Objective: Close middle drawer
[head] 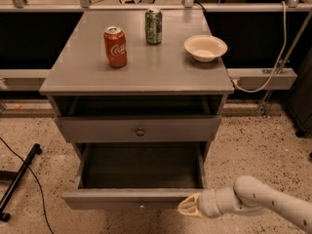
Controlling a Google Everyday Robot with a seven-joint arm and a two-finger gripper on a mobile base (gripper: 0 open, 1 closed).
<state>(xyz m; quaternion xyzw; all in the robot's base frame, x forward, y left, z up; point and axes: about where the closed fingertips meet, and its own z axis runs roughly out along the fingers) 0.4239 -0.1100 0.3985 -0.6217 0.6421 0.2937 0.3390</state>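
The middle drawer (122,198) is the grey drawer at the bottom of the cabinet. It is pulled well out, its long box is empty, and a small knob (141,206) sits at the centre of its low front panel. My gripper (186,206) is at the lower right, fingers together and pointing left. Its tip is right at the right end of that front panel. It holds nothing. The wider drawer with the dark knob (140,130) above is shut.
On the cabinet top (146,72) stand a red cola can (115,46), a green can (153,26) and a white bowl (205,48). A black stand leg (19,179) lies on the speckled floor at the left. A cable (273,67) hangs at the right.
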